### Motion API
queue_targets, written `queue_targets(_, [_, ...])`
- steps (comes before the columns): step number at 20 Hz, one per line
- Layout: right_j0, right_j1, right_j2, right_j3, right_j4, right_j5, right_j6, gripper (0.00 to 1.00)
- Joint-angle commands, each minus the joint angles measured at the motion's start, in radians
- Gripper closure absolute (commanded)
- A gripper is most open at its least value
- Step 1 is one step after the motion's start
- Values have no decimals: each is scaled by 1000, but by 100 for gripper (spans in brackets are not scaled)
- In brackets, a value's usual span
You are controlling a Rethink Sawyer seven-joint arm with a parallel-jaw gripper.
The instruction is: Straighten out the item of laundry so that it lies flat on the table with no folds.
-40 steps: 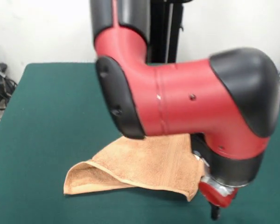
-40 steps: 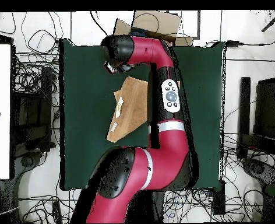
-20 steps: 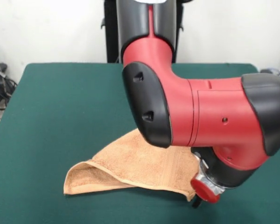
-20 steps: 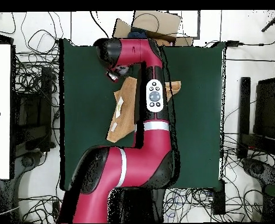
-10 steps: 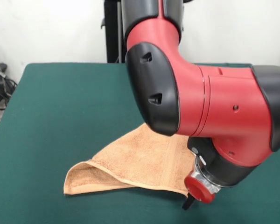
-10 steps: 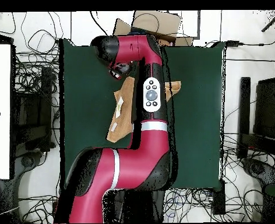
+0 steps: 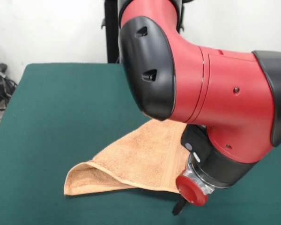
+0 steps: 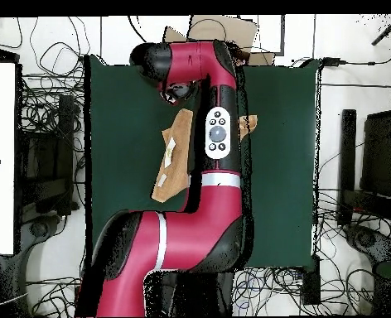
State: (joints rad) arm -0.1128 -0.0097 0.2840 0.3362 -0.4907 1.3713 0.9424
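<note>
The item of laundry (image 7: 136, 161) is a peach-orange towel lying on the green table (image 7: 56, 108), near its front edge. Its near left corner (image 7: 82, 180) is doubled over into a raised fold. The big red and black arm hides the towel's far right part. Only a dark tip of my gripper (image 7: 180, 205) shows under a red cap, low over the table just off the towel's near right corner. From overhead the arm lies across the towel (image 8: 174, 161), with a small piece (image 8: 248, 124) showing on its other side. There the gripper (image 8: 175, 93) sits beyond the towel's far end.
A cardboard box (image 8: 219, 31) lies past the table's far edge in the overhead view. Tangled cables ring the table, a white board (image 8: 0, 149) is at the left and black equipment (image 8: 349, 166) at the right. Bare green cloth (image 8: 120, 99) flanks the towel.
The arm has swung across the front view and the gripper's tip has moved left, closer to the towel's near right corner. The towel keeps the same shape and place.
</note>
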Motion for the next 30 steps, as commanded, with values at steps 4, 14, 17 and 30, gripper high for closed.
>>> queue_targets(4, [22, 47, -49, 29, -47, 93, 221, 0])
queue_targets(14, [23, 99, -54, -36, -49, 157, 205, 0])
queue_targets(17, [21, 110, -55, -39, -44, 170, 207, 0])
queue_targets(30, [3, 155, -11, -67, -12, 226, 195, 0])
